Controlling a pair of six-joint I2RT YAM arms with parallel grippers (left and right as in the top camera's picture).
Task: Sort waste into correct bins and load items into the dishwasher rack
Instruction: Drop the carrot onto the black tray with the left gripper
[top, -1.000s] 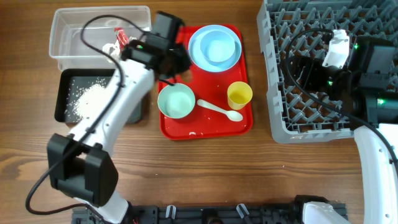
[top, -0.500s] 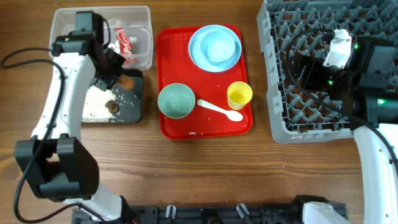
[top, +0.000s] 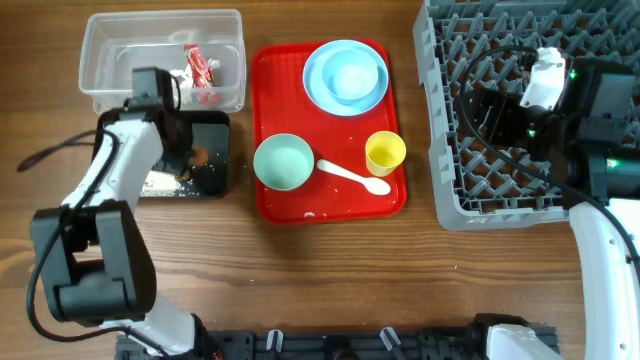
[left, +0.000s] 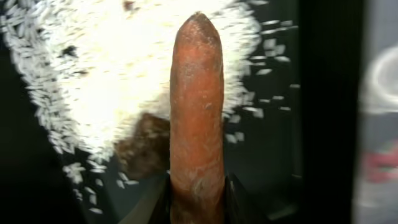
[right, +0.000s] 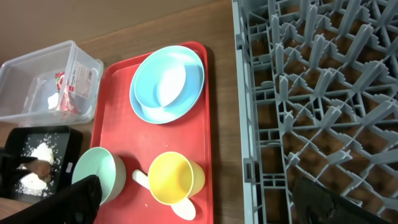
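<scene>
i read the left fingers (left: 241, 204) as pinching the orange carrot by its near end, over the black tray (top: 215, 135). the loose rice (left: 112, 68) and a dark brown lump (left: 140, 149) lie beneath it. the right fingers (right: 74, 199) are spread wide, holding nothing, above the grey rack (right: 323, 93). the red-and-white wrapper (top: 202, 70) lies in the clear tub (top: 120, 50). the yellow cup (top: 385, 152) and white spoon (top: 352, 176) sit on the red serving tray (top: 330, 205).

Left arm (top: 118, 190) is stretched forward, elbow bent; left claw (left: 196, 202) is pointed down and clamped on an orange carrot. Right arm (top: 610, 240) is held raised; right claw (right: 196, 183) is spread fully wide.
</scene>
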